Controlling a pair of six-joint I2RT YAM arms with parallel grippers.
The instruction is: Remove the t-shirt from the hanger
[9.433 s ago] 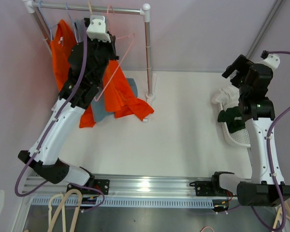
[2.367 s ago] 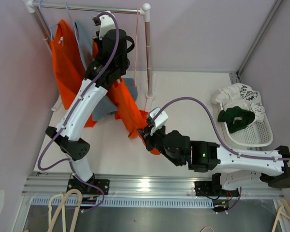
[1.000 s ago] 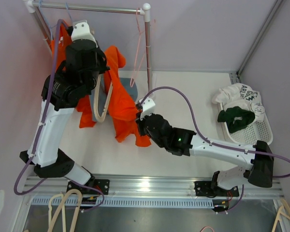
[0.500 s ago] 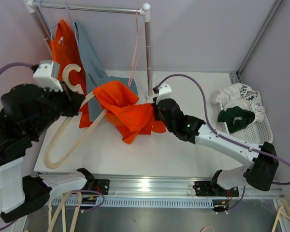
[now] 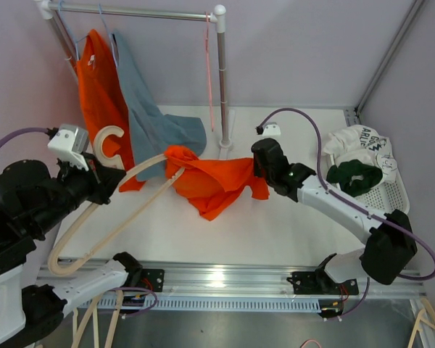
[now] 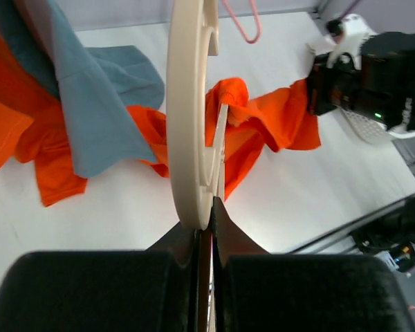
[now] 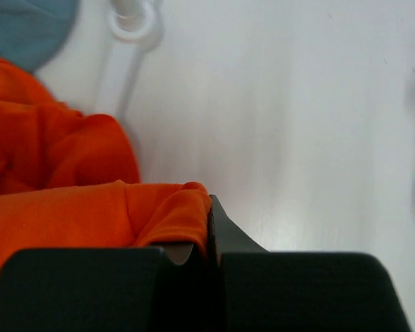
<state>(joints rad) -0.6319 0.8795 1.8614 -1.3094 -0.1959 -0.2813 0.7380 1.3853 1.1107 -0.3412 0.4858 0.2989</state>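
The orange t-shirt [image 5: 217,181] lies stretched across the middle of the table. Its left end is still draped over the far tip of the cream wooden hanger [image 5: 123,196]. My left gripper [image 5: 105,183] is shut on the hanger's upper bar near the hook, at the left of the table. In the left wrist view the hanger [image 6: 187,104] rises edge-on from my left gripper [image 6: 206,207], with the t-shirt [image 6: 263,124] bunched at its far end. My right gripper [image 5: 259,168] is shut on the t-shirt's right edge. In the right wrist view a fold of the t-shirt [image 7: 69,207] is pinched in the right gripper [image 7: 207,211].
A metal rack [image 5: 220,72] stands at the back with another orange shirt [image 5: 98,80], a grey-blue shirt [image 5: 141,109] and a thin pink hanger [image 5: 209,80] on it. A white basket [image 5: 380,206] at the right holds white and dark green clothes.
My left arm has pulled the hanger down to the near left. My right gripper has drawn the t-shirt to the right, so most of it has slid off the hanger.
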